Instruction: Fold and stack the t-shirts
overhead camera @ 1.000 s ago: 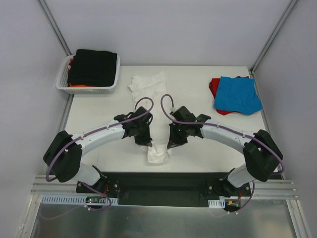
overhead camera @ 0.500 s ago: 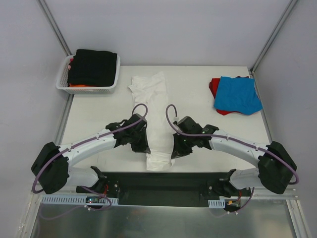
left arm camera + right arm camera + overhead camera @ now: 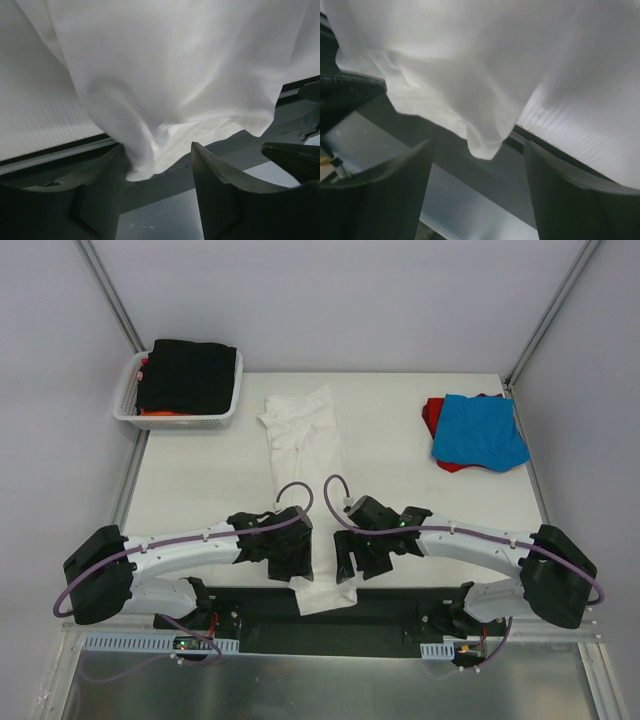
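- The white t-shirt (image 3: pixel 305 440) lies in the middle of the table (image 3: pixel 210 490) as a long narrow strip, going from the far side to the near edge
- Its near end passes over the table edge and hangs down in front of the dark base rail (image 3: pixel 400 605)
- The left gripper (image 3: pixel 290 560) is at the left side of this near end, low over the table edge; in the left wrist view its jaws stand apart and a fold of the white cloth hangs between them, and it seems to lean on one jaw only, not pinched
- The right gripper (image 3: pixel 350 560) is at the right side of the same end; its jaws are spread wide, and a corner of the cloth hangs between them and touches neither
- A blue t-shirt (image 3: pixel 480 432) lies folded on a red t-shirt (image 3: pixel 430 415) at the far right of the table, well apart from the white one
- A white basket (image 3: pixel 125 405) stands at the far left corner; a black t-shirt (image 3: pixel 188 375) is on top inside it, with an orange t-shirt (image 3: pixel 160 412) under it
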Robot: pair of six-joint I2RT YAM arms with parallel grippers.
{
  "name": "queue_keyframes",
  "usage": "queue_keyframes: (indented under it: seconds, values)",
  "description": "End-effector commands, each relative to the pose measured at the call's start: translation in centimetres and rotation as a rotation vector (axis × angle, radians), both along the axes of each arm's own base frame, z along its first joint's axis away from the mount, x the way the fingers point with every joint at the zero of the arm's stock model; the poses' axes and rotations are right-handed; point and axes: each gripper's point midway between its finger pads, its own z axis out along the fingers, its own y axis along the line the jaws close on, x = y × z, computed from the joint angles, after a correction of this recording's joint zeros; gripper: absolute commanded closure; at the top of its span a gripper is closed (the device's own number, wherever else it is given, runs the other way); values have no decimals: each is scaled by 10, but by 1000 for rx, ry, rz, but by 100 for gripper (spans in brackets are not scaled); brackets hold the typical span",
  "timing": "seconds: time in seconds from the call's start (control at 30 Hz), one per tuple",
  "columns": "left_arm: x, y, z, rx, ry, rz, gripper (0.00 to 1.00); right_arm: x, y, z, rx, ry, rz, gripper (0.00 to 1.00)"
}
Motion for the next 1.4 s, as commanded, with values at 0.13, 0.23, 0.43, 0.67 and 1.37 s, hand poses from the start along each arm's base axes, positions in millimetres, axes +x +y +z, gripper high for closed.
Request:
queue_keyframes:
  seconds: [0.13, 0.23, 0.43, 0.67, 1.37]
  values:
    - [20, 1, 35, 39, -139, 43, 13, 21, -12, 21, -56, -130, -37, 28]
    - [37, -7, 54, 69, -192, 32, 13, 42, -6, 30, -66, -146, -44, 43]
    - [83, -13, 65, 118, -235, 112, 36, 91, 3, 41, -57, -147, -68, 99]
    - [141, 14, 32, 269, -217, 155, 100, 129, 16, 31, -22, -110, -94, 99]
    - [246, 8, -19, 159, -89, 160, 100, 141, 54, -2, 47, 13, -120, 99]
